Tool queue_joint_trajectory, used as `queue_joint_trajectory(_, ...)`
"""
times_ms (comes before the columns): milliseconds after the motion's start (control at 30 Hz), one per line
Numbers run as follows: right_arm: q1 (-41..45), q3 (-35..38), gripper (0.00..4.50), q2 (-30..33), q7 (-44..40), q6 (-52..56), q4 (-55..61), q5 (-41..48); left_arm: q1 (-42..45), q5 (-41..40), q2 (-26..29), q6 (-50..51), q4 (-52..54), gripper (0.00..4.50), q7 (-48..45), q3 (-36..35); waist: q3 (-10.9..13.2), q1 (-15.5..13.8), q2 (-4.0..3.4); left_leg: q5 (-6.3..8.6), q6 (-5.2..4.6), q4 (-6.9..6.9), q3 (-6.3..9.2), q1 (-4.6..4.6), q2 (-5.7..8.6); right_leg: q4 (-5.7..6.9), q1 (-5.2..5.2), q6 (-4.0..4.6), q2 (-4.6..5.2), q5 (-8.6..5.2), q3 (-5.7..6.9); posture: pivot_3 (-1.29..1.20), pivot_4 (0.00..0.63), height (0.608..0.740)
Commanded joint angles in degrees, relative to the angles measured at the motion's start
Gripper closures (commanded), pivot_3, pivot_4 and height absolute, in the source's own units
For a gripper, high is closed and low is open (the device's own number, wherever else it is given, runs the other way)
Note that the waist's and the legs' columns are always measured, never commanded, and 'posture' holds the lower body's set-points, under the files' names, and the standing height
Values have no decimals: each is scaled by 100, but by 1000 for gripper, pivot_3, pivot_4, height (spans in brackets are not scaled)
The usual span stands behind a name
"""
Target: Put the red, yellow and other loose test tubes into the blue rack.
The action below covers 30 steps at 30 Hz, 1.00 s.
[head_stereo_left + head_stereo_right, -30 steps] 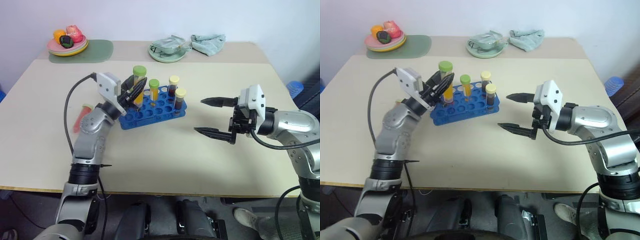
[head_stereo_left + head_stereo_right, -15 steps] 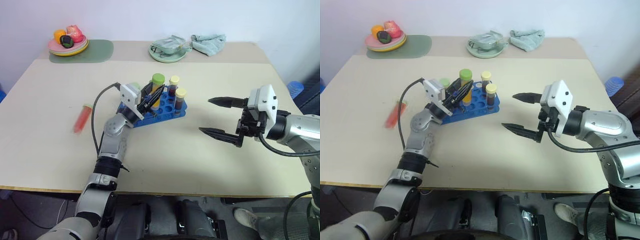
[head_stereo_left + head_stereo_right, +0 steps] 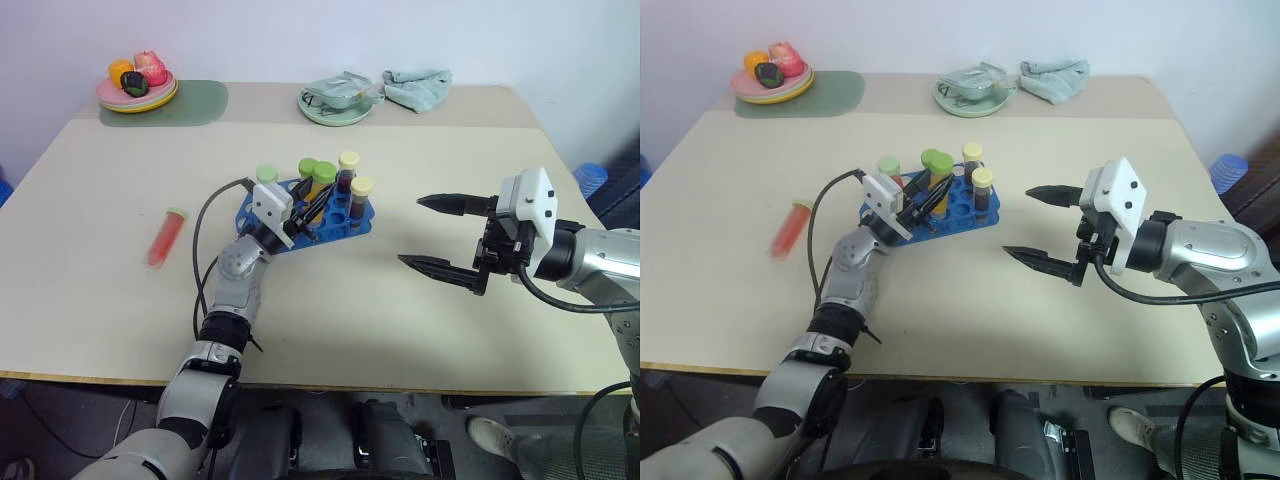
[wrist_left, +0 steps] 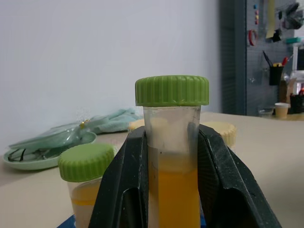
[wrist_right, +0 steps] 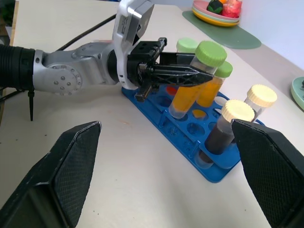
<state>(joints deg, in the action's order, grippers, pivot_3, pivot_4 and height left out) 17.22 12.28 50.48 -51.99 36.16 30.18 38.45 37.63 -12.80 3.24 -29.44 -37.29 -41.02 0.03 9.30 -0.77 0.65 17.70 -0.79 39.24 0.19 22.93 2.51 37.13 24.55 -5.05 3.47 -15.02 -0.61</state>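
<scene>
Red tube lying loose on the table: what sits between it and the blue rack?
In the left eye view, only bare table between the red tube and the blue rack; the left arm's black cable loops above it.

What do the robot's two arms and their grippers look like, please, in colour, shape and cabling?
Both arms are silver-grey metal with black joint rings. Each wrist carries a white boxy camera housing fed by a black cable. The left gripper and the right gripper each have two black, tapering, pointed fingers; the right gripper's finger pads show a fine cross-hatched texture.
</scene>
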Motion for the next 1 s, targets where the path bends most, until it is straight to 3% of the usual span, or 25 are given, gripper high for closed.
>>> queue_joint_trajectory(33,110,179,0,69,20,-107,102,48,-11,-75,-60,73,-129,3766,-210,51,0,1,0,0,0,0,0,0,0,0,0,0,0,0,0,0,150,740)
queue_joint_trajectory(667,180,177,0,86,88,-66,123,87,187,84,-98,-128,-759,3766,-196,-24,-1,-10,1,2,-4,0,0,3,0,-4,1,0,-1,0,1,0,150,740)
queue_joint_trajectory(900,169,143,0,43,127,-70,136,79,183,7,-95,-314,-523,416,161,-262,-1,5,1,2,-4,1,0,2,0,-2,1,0,-1,0,1,0,150,740)
queue_joint_trajectory(933,187,122,0,32,142,-63,137,78,138,-93,-89,-227,-349,64,83,-257,-1,4,1,2,-4,1,0,2,0,-1,1,-1,-1,0,0,0,150,740)
queue_joint_trajectory(1000,237,62,0,0,190,-47,142,69,-15,-339,-6,196,234,64,4,-277,-1,10,1,2,-4,1,0,2,0,0,1,0,-1,0,0,0,150,740)
